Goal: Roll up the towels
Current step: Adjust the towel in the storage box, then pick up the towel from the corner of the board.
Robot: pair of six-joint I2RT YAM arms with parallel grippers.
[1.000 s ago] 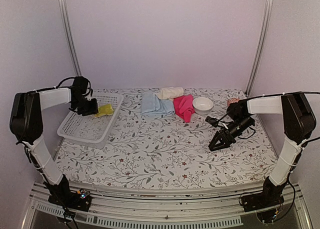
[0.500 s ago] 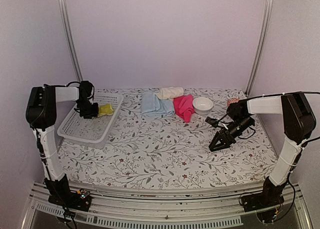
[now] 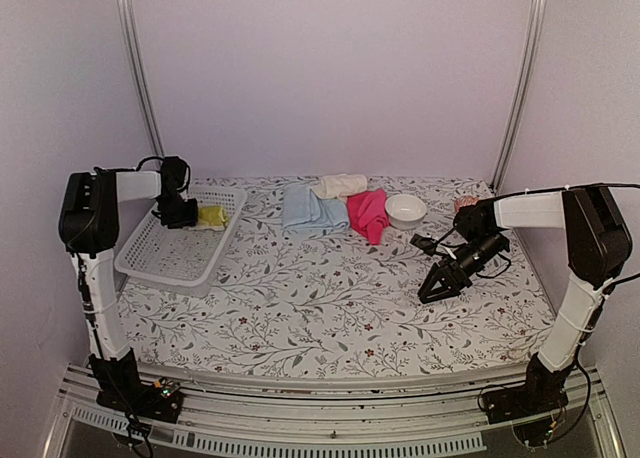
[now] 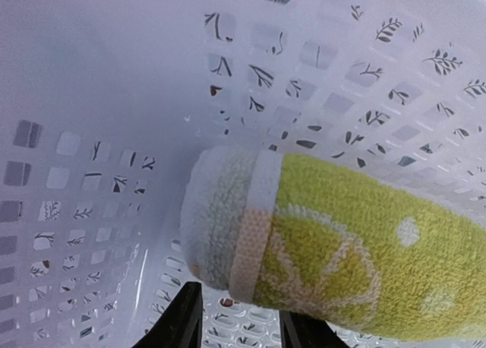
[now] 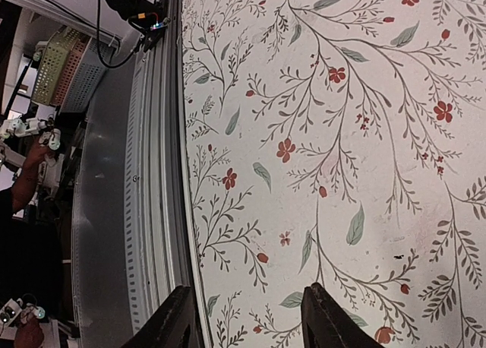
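Observation:
The yellow-green towel (image 3: 212, 216), rolled, lies in the far right corner of the white basket (image 3: 170, 263). In the left wrist view the roll (image 4: 334, 249) lies on the basket floor just beyond my left gripper (image 4: 239, 321). Its jaws stand apart with basket mesh showing between them. The left gripper (image 3: 192, 217) is low inside the basket. The light blue towel (image 3: 310, 210) and the hot pink towel (image 3: 368, 213) lie unrolled and the cream towel rolled up at the back of the table. My right gripper (image 3: 427, 292) is open and empty over the table (image 5: 247, 310).
A white bowl (image 3: 405, 210) stands right of the pink towel. A small reddish object (image 3: 465, 203) lies at the back right. The right wrist view shows the table's near edge and metal rail (image 5: 152, 211).
The left arm's upper links have swung right, toward the basket. The gripper and the yellow-green towel have shifted slightly toward the basket's far corner. The right arm has not moved.

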